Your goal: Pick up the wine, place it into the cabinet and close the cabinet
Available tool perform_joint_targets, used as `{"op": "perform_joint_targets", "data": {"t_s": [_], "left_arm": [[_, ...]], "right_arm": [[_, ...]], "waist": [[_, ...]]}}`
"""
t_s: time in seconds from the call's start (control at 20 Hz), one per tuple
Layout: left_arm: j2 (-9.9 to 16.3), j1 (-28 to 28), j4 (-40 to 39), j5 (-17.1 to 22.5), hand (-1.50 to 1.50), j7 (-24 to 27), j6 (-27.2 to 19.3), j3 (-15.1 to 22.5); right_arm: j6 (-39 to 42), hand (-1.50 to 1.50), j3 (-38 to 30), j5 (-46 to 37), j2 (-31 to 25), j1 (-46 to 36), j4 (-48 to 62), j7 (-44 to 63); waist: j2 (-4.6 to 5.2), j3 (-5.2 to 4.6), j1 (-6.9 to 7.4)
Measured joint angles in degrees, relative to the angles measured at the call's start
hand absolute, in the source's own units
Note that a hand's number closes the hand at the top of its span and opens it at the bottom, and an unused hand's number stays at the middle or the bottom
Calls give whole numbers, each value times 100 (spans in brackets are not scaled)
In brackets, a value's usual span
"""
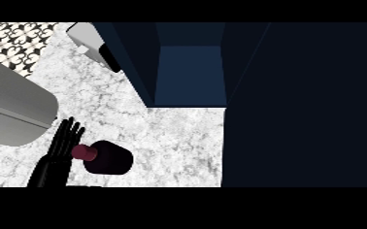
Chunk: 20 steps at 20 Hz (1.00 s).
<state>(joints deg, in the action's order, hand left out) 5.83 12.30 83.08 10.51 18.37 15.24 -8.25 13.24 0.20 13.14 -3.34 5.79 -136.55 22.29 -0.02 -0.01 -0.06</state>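
The largest thing seen is the dark navy cabinet (287, 102), which fills the right side of the view, well to the right of the fingers; its interior is seen as a lighter blue recess (191, 75) up and to the right of the fingertips. Its far-right face is so dark that no edge or handle can be made out there, and whether that face is a door cannot be told.

The white marble counter (165, 136) is spread under and around the hand. Open counter is left between the fingers and the cabinet's foot, and more of it above the fingertips.

A grey rounded body (22, 109), cut off by the left edge, is seen just left of and above the fingertips; what it is cannot be told. A white and black object (97, 43) lies well above the fingers, partly tucked against the cabinet's left wall and hard to identify. A patterned tile patch (25, 41) is seen at the upper left corner.

The wine (108, 156) is viewed from above as a dark round body with a maroon cap (84, 152). It stands on the counter just right of the fingers, the cap touching or nearly touching them; which cannot be told.

The left hand (61, 148) is shown coming up from the lower edge, fingers (70, 128) straight and slightly spread, holding nothing.
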Motion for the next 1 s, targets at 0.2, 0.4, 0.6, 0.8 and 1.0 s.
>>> {"op": "perform_joint_targets", "data": {"t_s": [0.2, 0.4, 0.6, 0.8, 1.0], "left_arm": [[-35, -298, -772, -146, -150, 442, 41, -47], [-49, -493, -1325, -287, -150, 768, 85, -26], [-17, -736, -1835, -362, -150, 999, 110, -55], [-11, -931, -2287, -419, -150, 1223, 112, -78], [-48, -1148, -2929, -479, -150, 1657, 109, -122]], "right_arm": [[-99, -150, -4, -15, -25, -228, 2, 199], [-142, -150, 39, -72, -2, -239, -61, 283], [-23, -150, 16, -94, 16, -40, -69, 114], [-110, -150, -83, -126, -34, -323, -5, 282], [-9, -150, -13, -126, 17, -143, -60, 147]], "waist": [[2, 0, -1], [1, -1, -3], [0, 0, -7], [1, -1, -5], [2, -1, -13]]}}
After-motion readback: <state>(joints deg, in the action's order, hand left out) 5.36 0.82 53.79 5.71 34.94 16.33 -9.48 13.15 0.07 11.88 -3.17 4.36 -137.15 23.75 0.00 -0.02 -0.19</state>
